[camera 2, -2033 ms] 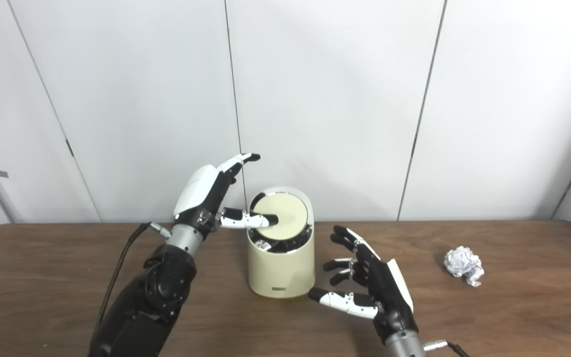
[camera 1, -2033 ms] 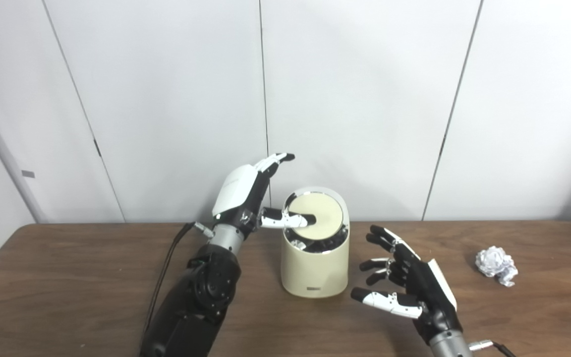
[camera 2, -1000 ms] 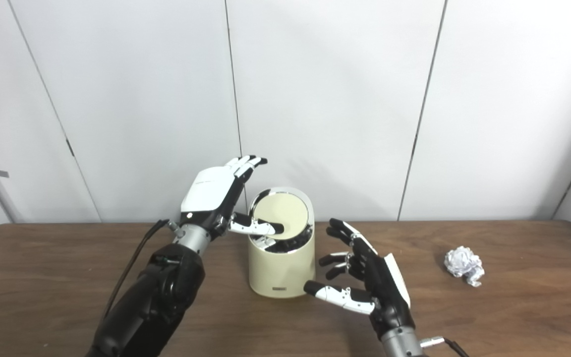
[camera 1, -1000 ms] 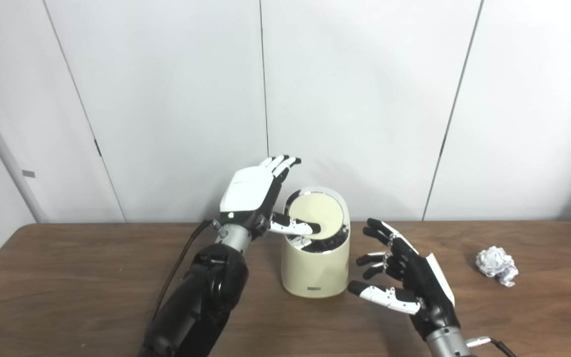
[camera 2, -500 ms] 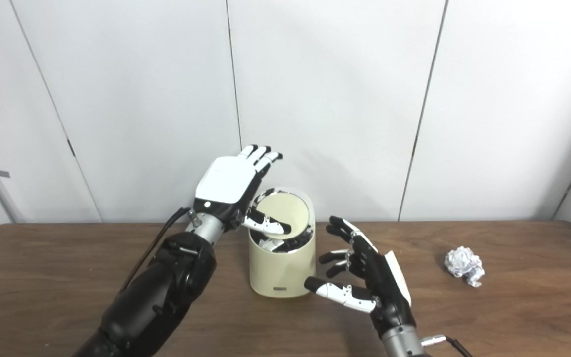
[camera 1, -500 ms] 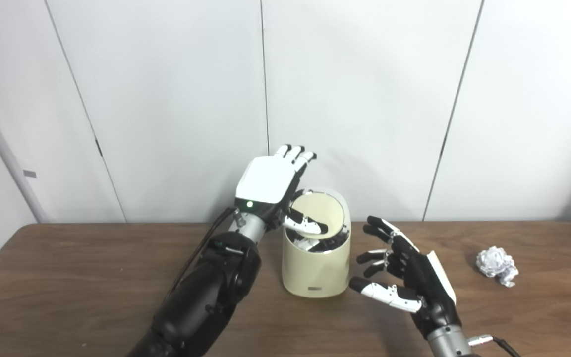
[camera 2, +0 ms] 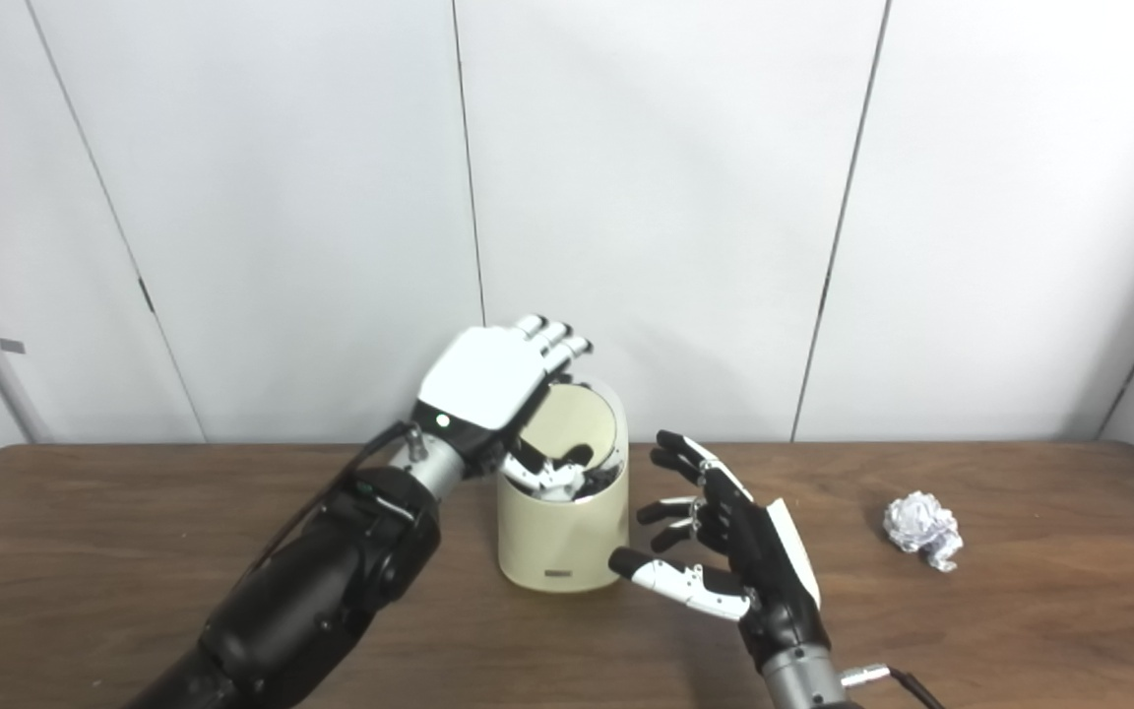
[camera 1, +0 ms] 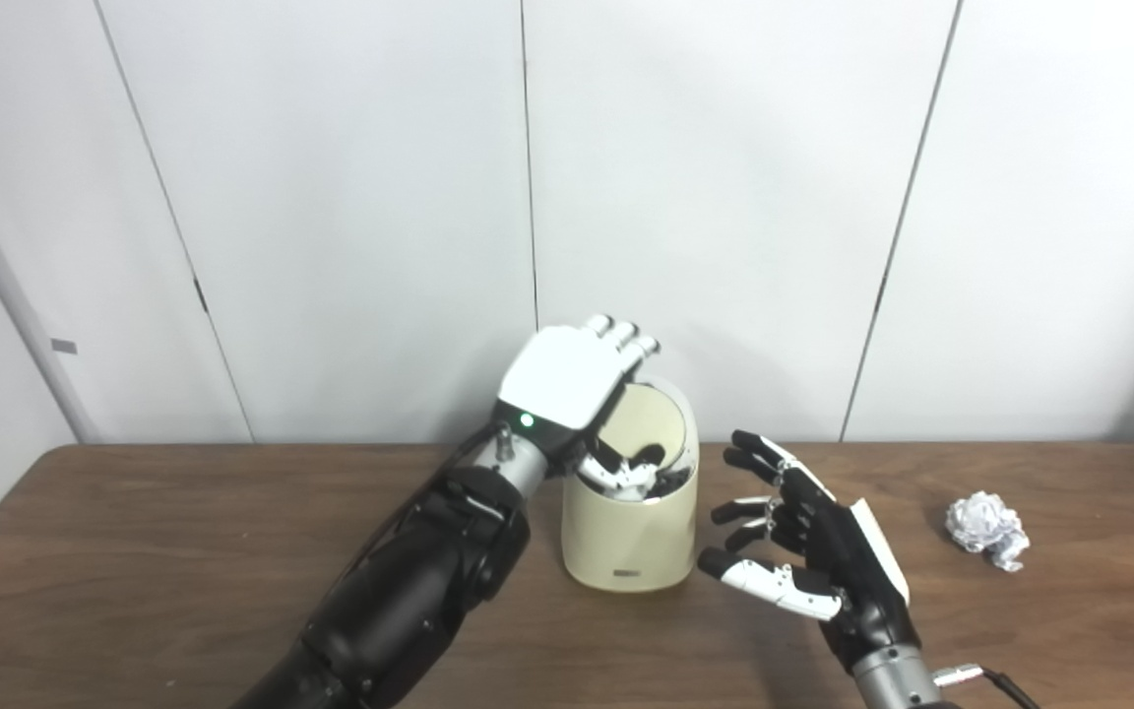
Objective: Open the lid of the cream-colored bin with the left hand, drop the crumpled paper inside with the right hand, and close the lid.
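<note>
The cream-colored bin (camera 1: pixel 626 542) stands at the middle of the table. Its round lid (camera 1: pixel 654 425) is tipped steeply inward, and the dark inside shows below it. My left hand (camera 1: pixel 567 379) hovers over the bin's left rim, fingers spread past the top and thumb reaching down into the opening against the lid. My right hand (camera 1: pixel 813 556) is open, palm turned toward the bin, just right of it and holding nothing. The crumpled paper (camera 1: pixel 986 530) lies on the table far to the right, well clear of both hands.
The brown wooden table (camera 1: pixel 134 551) runs the full width of the view, backed by a white panelled wall. A cable trails from my right wrist (camera 1: pixel 980 676) at the bottom edge.
My left hand has rolled palm-down and moved right over the bin, its thumb pushing the lid from nearly flat to steeply tipped inward. My right hand has barely shifted.
</note>
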Controlling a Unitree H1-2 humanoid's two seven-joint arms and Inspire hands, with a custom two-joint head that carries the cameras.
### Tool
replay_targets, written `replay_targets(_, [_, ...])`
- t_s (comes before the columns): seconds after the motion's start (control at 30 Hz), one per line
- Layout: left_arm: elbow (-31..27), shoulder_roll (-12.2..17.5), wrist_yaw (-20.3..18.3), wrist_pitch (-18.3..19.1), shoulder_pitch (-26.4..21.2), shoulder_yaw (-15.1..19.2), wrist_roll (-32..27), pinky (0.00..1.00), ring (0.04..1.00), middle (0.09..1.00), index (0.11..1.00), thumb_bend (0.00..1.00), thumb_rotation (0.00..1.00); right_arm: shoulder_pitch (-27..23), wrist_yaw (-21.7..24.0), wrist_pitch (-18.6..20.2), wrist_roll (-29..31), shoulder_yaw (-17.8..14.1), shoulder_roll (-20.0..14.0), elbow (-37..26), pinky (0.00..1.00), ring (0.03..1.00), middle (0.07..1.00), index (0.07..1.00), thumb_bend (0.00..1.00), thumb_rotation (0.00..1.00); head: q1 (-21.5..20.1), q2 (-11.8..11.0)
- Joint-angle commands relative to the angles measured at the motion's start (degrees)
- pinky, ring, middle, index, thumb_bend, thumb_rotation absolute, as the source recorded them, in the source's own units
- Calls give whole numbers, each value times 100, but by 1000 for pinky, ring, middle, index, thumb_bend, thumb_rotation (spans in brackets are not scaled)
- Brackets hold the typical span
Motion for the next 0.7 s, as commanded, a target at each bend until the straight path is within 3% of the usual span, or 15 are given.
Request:
replay_targets(0.0, [416,105,-251,-8,144,-226,261,814,928,933,925,1000,163,-160,-10,-28,38,-18,-8,-251,475,608,835,842,733,324,-1,15])
replay_targets(0.2, [503,125,-230,-10,184,-306,320,783,937,932,927,1000,166,-144,3,40,20,-11,-44,-309,475,604,835,838,710,300,29,40])
replay_targets(0.33, [544,114,-272,12,189,-299,298,808,953,939,929,1000,158,-129,-23,67,-9,-5,-36,-336,488,608,833,836,747,342,81,27])
replay_targets(0.67, [314,160,-173,30,112,-42,160,854,968,947,936,1000,154,-142,9,46,49,2,-36,-231,480,609,837,840,703,279,98,-36])
